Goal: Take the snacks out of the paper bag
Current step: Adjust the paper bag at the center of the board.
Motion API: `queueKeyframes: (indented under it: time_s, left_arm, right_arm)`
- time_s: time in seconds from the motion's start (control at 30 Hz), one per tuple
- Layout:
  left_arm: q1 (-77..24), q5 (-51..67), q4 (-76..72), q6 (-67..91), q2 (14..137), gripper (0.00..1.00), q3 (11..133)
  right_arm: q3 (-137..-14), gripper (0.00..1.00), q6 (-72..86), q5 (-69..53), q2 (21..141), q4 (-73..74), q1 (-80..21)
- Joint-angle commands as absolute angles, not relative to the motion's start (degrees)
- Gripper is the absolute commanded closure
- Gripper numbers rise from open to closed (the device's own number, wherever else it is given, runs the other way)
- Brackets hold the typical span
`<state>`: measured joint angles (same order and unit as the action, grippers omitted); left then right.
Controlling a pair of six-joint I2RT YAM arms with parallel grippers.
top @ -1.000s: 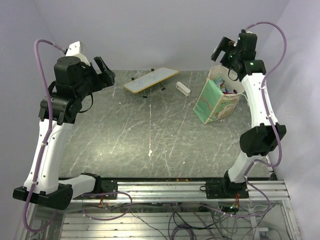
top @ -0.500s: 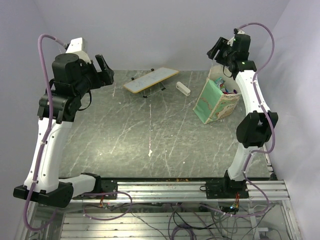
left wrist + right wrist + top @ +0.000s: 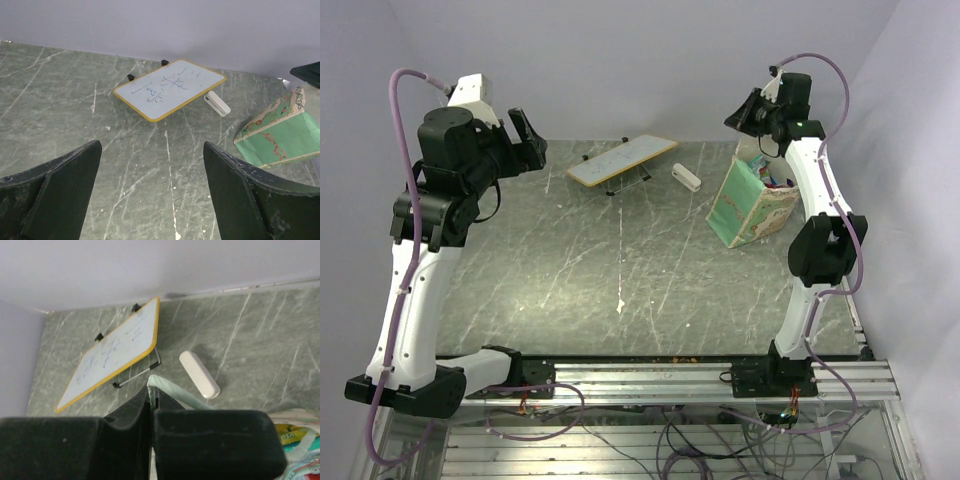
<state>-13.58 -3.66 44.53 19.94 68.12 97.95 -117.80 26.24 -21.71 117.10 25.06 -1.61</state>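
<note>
**Right gripper pinched shut above the paper bag**

The right gripper (image 3: 152, 396) is fully closed. A thin pale-green strip, seemingly the rim or handle of the paper bag (image 3: 750, 205), comes out from between its tips. The bag leans on the table directly beneath the gripper, mouth upward. The snacks (image 3: 781, 183) show as colourful bits inside that mouth, below the fingers. The bag looks light and floppy, likely to tip or crumple if tugged. The foil packets should be light and slippery, best pinched by a flat sealed edge. Just beyond the fingertips lie a white oblong object (image 3: 199, 374) and a small whiteboard (image 3: 115, 357). Far across the table, the left gripper (image 3: 151, 150) is wide open and empty
</note>
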Motion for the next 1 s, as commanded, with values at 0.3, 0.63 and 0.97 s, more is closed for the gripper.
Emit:
queueKeyframes:
  time_s: [0.3, 0.63, 0.97]
  left_arm:
    - [-13.27, 2.91, 41.89, 28.13, 68.1, 0.07, 98.18]
    - [-13.18, 5.88, 43.88, 36.74, 66.97, 0.07, 95.01]
    - [-13.18, 7.29, 47.85, 43.63, 59.64, 0.07, 89.37]
  right_arm:
    - [-112.63, 1.0, 19.79, -27.37, 104.17, 39.97, -5.82]
    - [-105.06, 1.0, 22.38, -24.71, 95.96, 42.15, -22.43]
    - [-109.27, 1.0, 29.47, -21.24, 101.59, 38.66, -44.78]
